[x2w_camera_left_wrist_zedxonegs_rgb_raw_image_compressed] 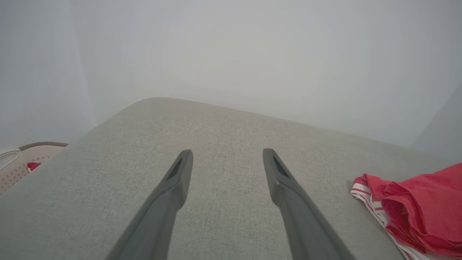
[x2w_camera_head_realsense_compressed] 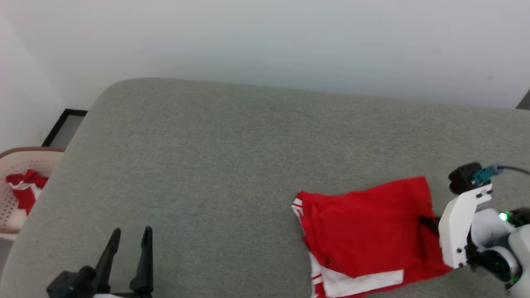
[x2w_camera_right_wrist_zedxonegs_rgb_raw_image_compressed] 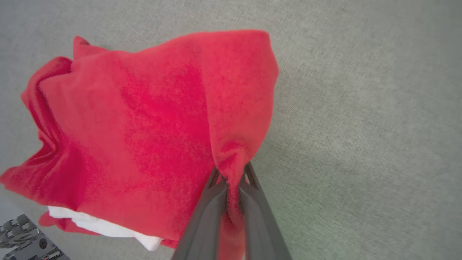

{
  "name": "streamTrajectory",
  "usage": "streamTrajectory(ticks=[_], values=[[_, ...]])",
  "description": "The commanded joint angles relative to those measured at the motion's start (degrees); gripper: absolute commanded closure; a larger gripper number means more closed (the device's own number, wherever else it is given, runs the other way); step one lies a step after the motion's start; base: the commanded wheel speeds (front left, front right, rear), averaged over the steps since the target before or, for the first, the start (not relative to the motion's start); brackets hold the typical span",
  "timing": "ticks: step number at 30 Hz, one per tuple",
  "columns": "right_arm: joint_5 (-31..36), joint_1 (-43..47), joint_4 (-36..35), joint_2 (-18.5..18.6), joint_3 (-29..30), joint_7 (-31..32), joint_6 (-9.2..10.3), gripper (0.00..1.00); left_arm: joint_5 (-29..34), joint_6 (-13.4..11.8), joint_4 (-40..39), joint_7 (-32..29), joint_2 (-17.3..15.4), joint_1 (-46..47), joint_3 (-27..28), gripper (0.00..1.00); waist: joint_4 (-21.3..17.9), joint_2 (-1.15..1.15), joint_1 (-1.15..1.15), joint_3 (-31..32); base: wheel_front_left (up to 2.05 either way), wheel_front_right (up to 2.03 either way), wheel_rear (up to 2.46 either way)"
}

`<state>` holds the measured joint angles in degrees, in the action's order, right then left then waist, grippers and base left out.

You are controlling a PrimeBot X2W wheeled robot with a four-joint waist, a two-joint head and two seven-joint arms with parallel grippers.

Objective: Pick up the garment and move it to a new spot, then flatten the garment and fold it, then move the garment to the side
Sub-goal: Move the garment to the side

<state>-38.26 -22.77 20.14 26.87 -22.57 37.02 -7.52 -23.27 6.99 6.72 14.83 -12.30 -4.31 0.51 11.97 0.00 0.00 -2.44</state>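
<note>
On the near right part of the grey upholstered cushion [x2w_camera_head_realsense_compressed: 215, 165] lies the garment [x2w_camera_head_realsense_compressed: 364, 223], a red jersey folded into a rough rectangle. In my head view its long axis runs left to right, tilted a little so that the right end sits farther from me than the left. Plain red cloth faces up. A white sleeve layer and red-and-white striped trim peek out along the near and left edges, and the left end is bunched into soft folds.

My right end effector [x2w_camera_head_realsense_compressed: 427, 221] comes in from the right and meets the jersey's right edge. Its two dark fingers are drawn almost together, clamped on a pinched ridge of red fabric – the wrist view shows cloth squeezed between them and gathered upward at the tips. The rest of the jersey rests on the cushion.

My left end effector [x2w_camera_head_realsense_compressed: 129, 234] hovers over bare cushion at the near left, well apart from the jersey – fingers spread wide, holding nothing.

Off the cushion's left end stands a pale laundry basket [x2w_camera_head_realsense_compressed: 29, 151] with a red-and-white cloth bundle [x2w_camera_head_realsense_compressed: 25, 186] inside.
</note>
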Motion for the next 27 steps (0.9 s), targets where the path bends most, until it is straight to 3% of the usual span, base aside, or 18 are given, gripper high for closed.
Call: streamTrajectory(ticks=[1,16,27], values=[[0.6,-1.0,-1.0,1.0,-0.4,0.3,0.06,1.00,0.3,0.0,0.1,0.2,-0.2,0.7,-0.2,0.00,-0.9,0.00,0.00,0.0,0.00,0.00,0.00],[2.2,-8.0,-7.2,10.8,-0.5,0.7,0.06,1.00,1.1,0.4,0.6,0.3,-1.3,7.1,-3.2,0.00,-9.6,0.00,0.00,-4.1,0.00,0.00,0.00],[2.3,-16.6,-3.1,14.6,-3.0,-4.5,0.06,1.00,1.5,0.5,-0.9,0.3,-3.2,12.4,-4.1,0.00,-19.0,0.00,0.00,-10.1,0.00,0.00,0.00]])
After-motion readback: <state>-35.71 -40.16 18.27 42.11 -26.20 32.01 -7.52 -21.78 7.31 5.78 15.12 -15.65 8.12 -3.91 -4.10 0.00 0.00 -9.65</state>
